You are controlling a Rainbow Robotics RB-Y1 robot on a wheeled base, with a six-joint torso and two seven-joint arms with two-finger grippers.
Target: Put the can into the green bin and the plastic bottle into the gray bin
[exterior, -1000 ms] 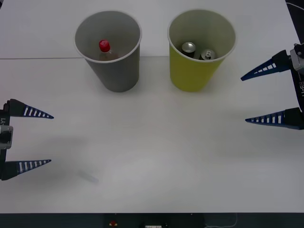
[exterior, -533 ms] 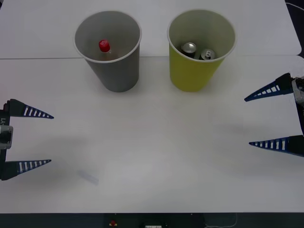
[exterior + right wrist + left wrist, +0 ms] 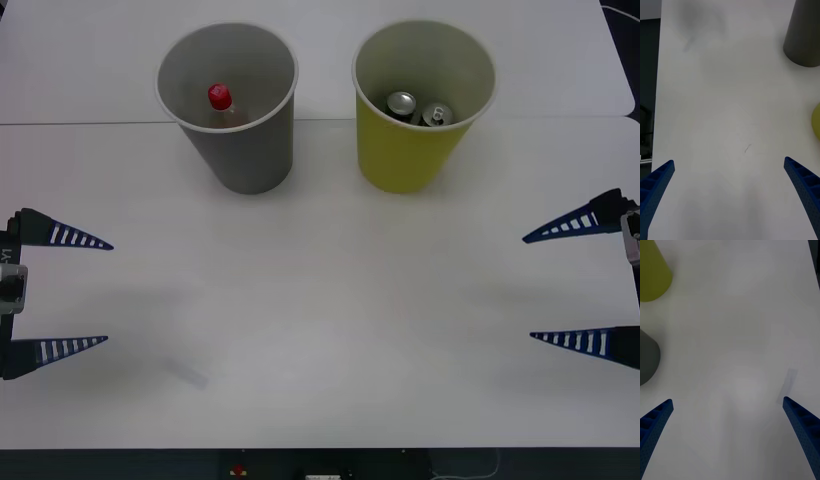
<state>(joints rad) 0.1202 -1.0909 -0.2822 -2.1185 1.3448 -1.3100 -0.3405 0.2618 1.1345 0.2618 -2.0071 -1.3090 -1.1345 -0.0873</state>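
At the back of the white table stands the gray bin (image 3: 228, 100), and the plastic bottle (image 3: 221, 101) with its red cap stands upright inside it. To its right is the green bin (image 3: 423, 100), with two cans (image 3: 401, 103) standing in its bottom. My left gripper (image 3: 108, 292) rests open at the table's left edge, well in front of the gray bin. At the right edge my right gripper (image 3: 526, 288) hangs open and holds nothing. The wrist views show the gray bin (image 3: 805, 33) and the green bin (image 3: 652, 272) from the side.
A seam runs across the white table (image 3: 320, 300) behind the bins. A faint clear scrap (image 3: 186, 372) lies flat near the front left. Below the table's front edge (image 3: 320, 450) the floor is dark.
My right gripper has drawn back toward the table's front and slightly outward, staying open. The left gripper, the bins and their contents have not moved.
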